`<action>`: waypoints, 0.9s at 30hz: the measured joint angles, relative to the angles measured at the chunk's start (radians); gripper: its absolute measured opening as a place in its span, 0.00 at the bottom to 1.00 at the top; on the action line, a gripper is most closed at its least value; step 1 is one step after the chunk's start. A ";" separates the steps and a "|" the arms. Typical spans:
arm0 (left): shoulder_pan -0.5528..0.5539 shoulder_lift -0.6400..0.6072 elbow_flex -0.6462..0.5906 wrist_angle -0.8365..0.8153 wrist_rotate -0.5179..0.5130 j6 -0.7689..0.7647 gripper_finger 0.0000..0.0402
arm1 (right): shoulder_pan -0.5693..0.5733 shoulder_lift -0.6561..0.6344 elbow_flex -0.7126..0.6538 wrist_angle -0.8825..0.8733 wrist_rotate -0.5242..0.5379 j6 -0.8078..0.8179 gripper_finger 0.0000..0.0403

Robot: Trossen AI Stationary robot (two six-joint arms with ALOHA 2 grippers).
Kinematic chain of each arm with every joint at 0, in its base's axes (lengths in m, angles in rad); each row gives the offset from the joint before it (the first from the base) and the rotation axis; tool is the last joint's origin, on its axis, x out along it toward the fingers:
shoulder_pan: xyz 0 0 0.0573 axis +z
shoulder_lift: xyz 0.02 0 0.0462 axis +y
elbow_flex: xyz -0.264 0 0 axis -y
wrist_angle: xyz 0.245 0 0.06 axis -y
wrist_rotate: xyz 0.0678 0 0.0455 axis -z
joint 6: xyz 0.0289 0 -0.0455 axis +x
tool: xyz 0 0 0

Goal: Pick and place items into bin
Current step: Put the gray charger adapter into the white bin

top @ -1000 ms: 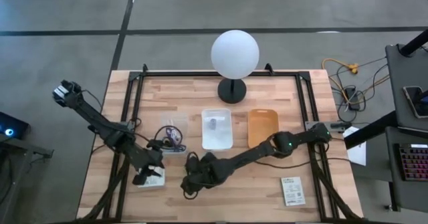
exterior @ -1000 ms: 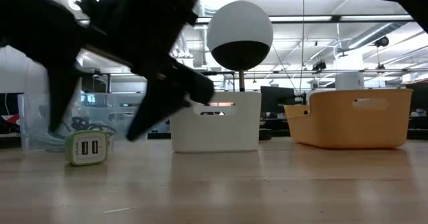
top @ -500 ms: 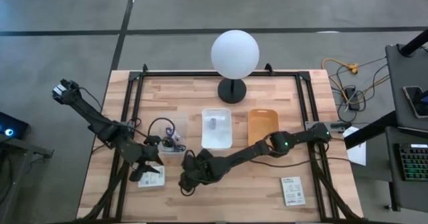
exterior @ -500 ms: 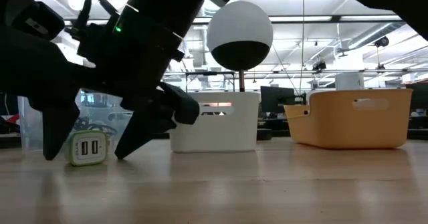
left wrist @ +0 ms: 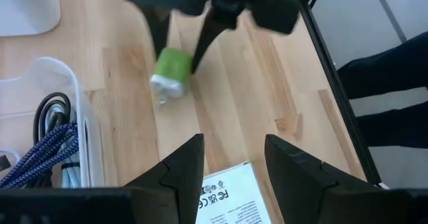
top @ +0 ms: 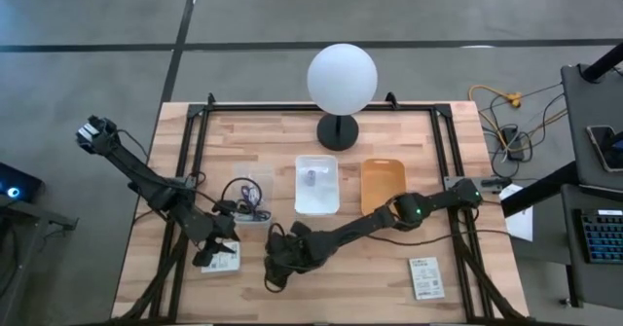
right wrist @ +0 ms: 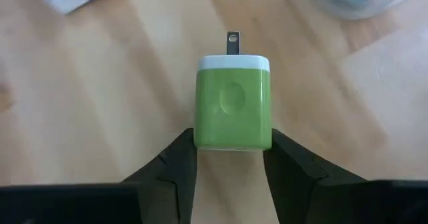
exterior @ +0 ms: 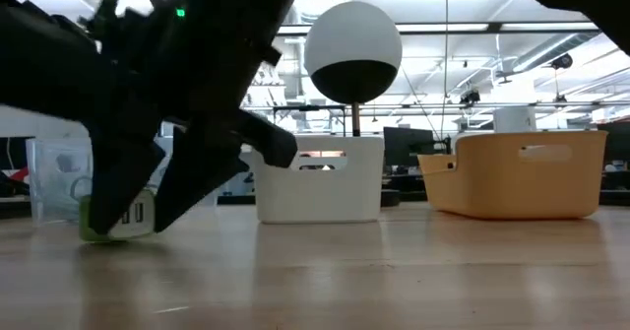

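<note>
Items for the bin are spread over the worktop (top: 389, 131). The green charger (right wrist: 233, 103) lies near the front, left of centre, and the right hand (right wrist: 227, 158) is now set around it, its fingers apart, one on each side of the green body, now pressed in. A second ago that hand was seen a little to the right of the charger in the low view; it has since been brought over it, so a grasp is judged to be the step in hand, with the carry to a bin still to be done.

The left hand (left wrist: 231, 167) hangs with its fingers apart above a white printed packet (top: 222, 259) at the front left. A second packet (top: 425, 277) lies at the front right. Cables (left wrist: 40, 150) sit in a clear bin (top: 251, 198); a white bin (top: 316, 186) holding a small grey thing and an orange bin (top: 383, 185) stand in the middle, before a globe lamp (top: 342, 78).

In the high view the charger is hidden beneath the right arm. In the low view it is half covered by dark fingers. The pads touch it.
</note>
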 joint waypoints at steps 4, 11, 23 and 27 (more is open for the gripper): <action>0.000 -0.002 0.001 0.004 -0.005 0.000 0.35 | 0.019 -0.059 0.001 -0.027 0.001 0.032 0.31; 0.001 -0.016 0.002 0.030 -0.029 0.000 0.35 | 0.031 -0.257 0.003 -0.373 0.123 0.328 0.31; 0.001 -0.026 0.005 0.048 -0.086 -0.013 0.35 | -0.247 -0.350 -0.199 -0.559 -0.037 0.360 0.38; 0.001 -0.034 0.005 0.047 -0.086 -0.115 0.35 | -0.302 -0.348 -0.300 -0.519 -0.181 0.288 0.46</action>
